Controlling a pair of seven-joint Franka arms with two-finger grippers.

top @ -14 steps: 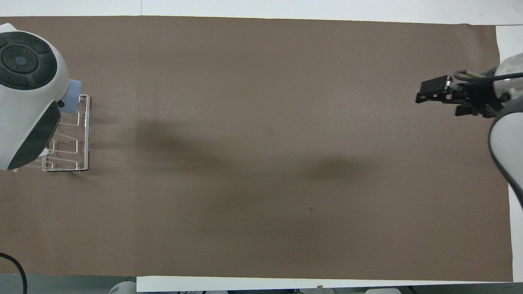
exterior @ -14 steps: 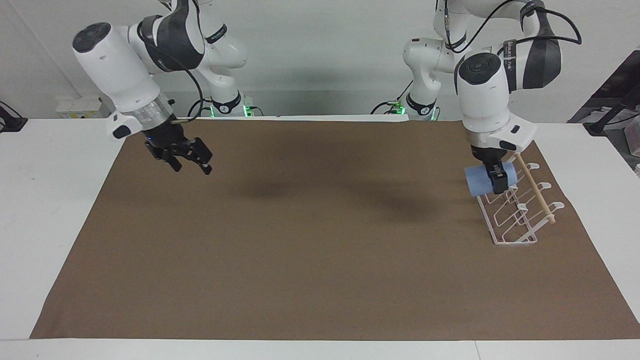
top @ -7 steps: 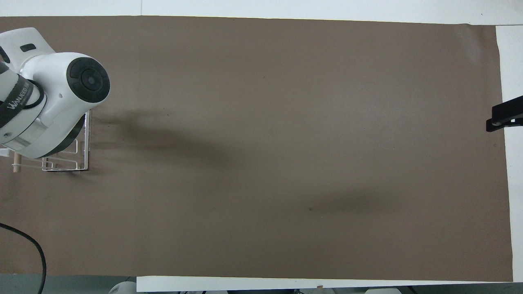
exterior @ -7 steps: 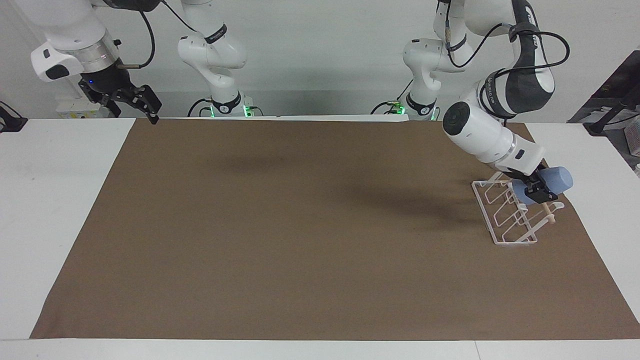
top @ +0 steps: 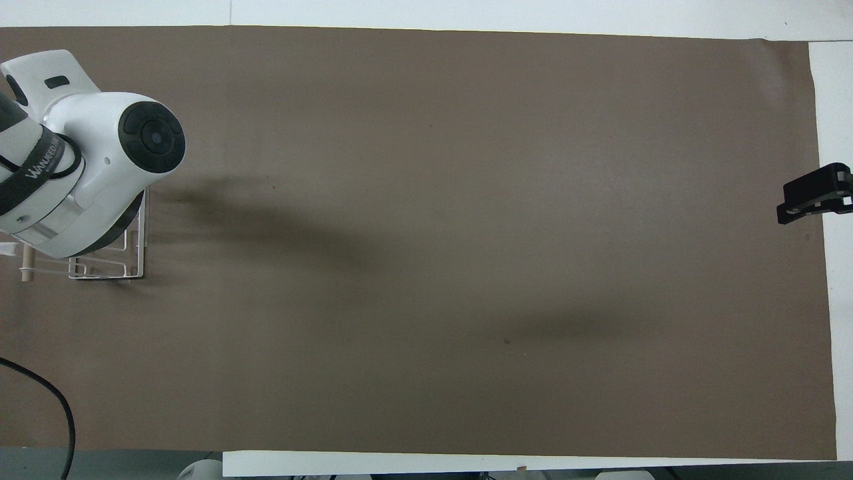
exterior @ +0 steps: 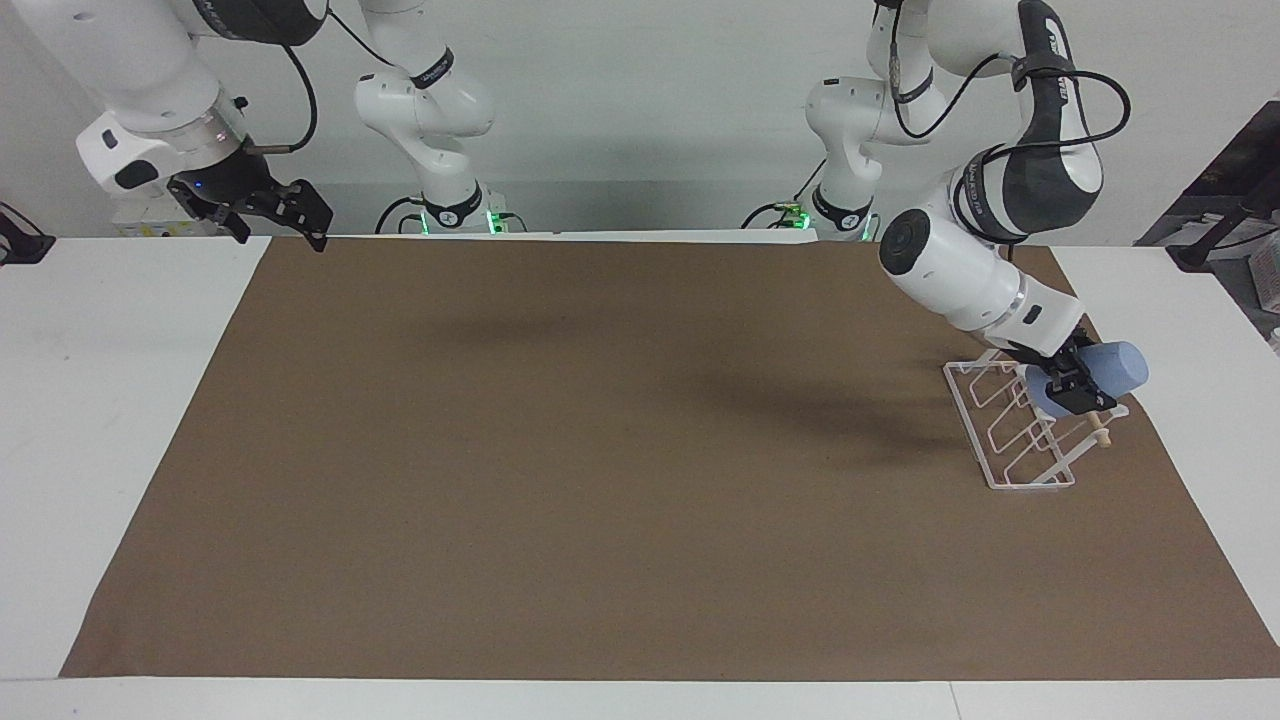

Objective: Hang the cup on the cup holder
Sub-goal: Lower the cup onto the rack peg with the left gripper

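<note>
Brown paper mat (exterior: 600, 480) under the cup holder (exterior: 1010, 440); left gripper (exterior: 1068, 385) jaws pinch the cup (exterior: 1110, 368), right gripper (exterior: 270, 210) jaws spread.

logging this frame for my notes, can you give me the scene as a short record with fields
cup: light blue, lying tilted over the rack's dowel
rack: white wire, on the brown mat at the left arm's end of the table
left tool: shut on the cup, over the rack
right tool: raised over the mat's edge at the right arm's end, waiting, holding nothing
task state: cup at the rack, not yet released
</note>
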